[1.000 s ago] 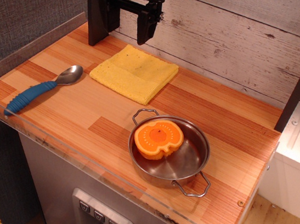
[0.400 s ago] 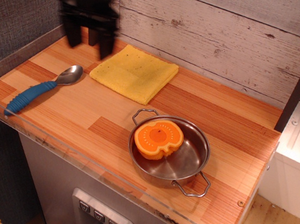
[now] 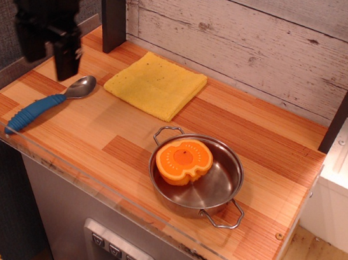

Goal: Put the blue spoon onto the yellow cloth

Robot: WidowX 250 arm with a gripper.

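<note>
We saw the gripper [image 3: 47, 62] hanging over the far-left part of the worktop [image 3: 268, 149], above and just behind the bowl end of the blue spoon [image 3: 48, 104]. It was motion-blurred. Its two dark fingers [image 3: 65, 61] pointed down with a visible gap between them, so the jaws stood open and held nothing.

The blue spoon lay flat on the worktop near the left edge, untouched. Its silver bowl pointed toward the back, and its ribbed blue handle ran toward the front-left corner, ending close to the clear front lip.

The yellow cloth [image 3: 156, 84] lay flat and folded near the back edge, left of centre, just right of the spoon's bowl but apart from it. A few small dark specks showed on its top. Nothing lay on it.

A steel pan [image 3: 221, 187] with two wire handles sat near the front edge, right of centre, its back handle close to the cloth's front corner. An orange slice-shaped toy [image 3: 184, 161] rested inside it, leaning against the left side of the pan.

A dark post [image 3: 113, 6] stood at the back-left corner.
</note>
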